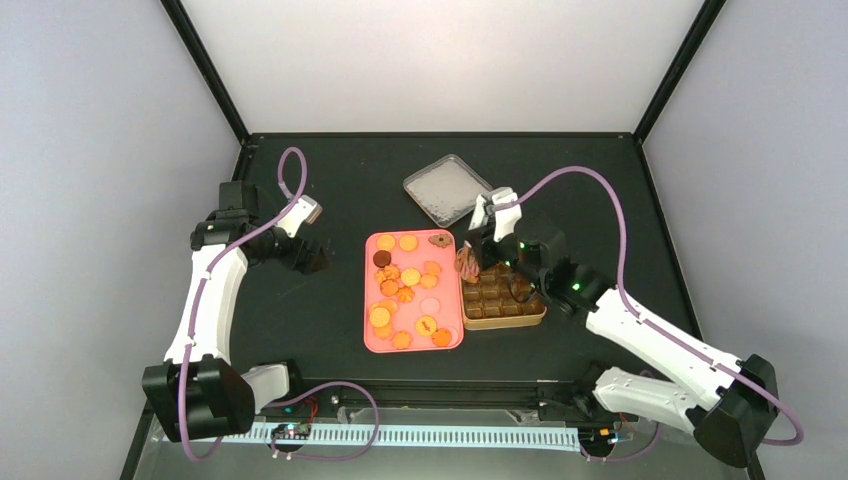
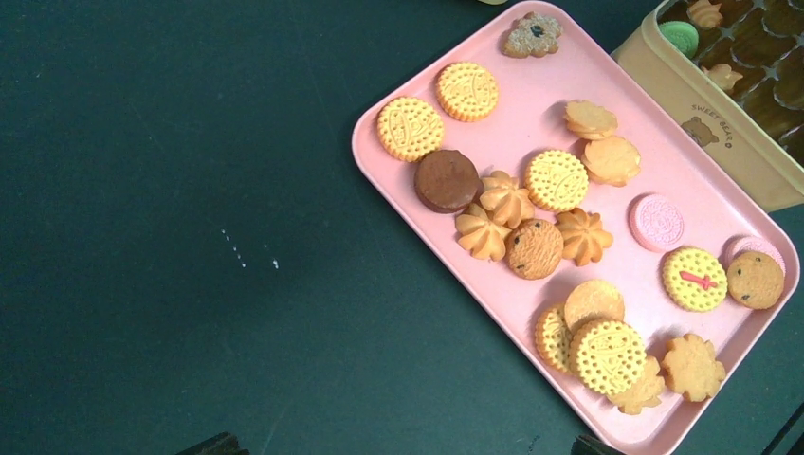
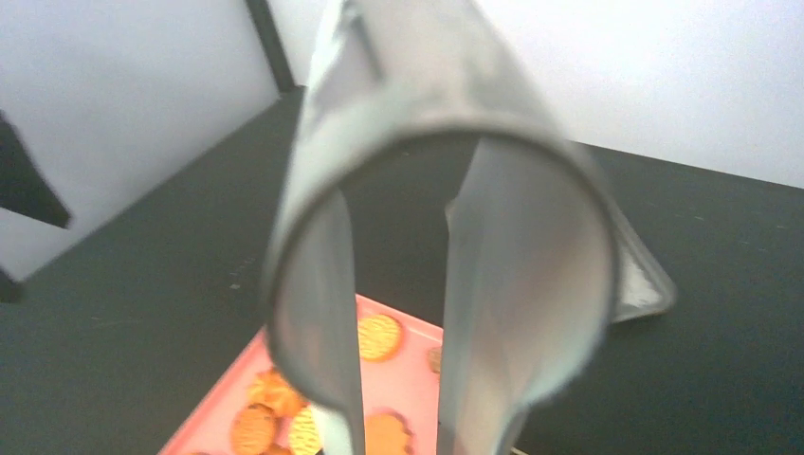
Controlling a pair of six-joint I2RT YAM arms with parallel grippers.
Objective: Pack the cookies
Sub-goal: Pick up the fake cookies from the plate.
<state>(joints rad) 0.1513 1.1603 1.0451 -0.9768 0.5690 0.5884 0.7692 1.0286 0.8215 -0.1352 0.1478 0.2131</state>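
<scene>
Pink tray [image 2: 526,114] mid-frame holds most of the cookies [image 2: 557,180], and a few sit in the tan box [image 2: 702,133] at its right. The right gripper [image 1: 487,240] clamps the metal tongs [image 3: 436,237]. Their tips are cut off, so can't tell if they're pinching anything. The left gripper [image 1: 312,258] is spread wide, left of the tray.

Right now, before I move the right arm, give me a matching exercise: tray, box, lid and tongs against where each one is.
Things:
1 tray
2 box
3 lid
4 tongs

Places:
a in the right gripper
b behind the tray, lying alone
c just right of the tray
d carrying most of the cookies

Pairs: 1-d; 2-c; 3-b; 4-a
</scene>
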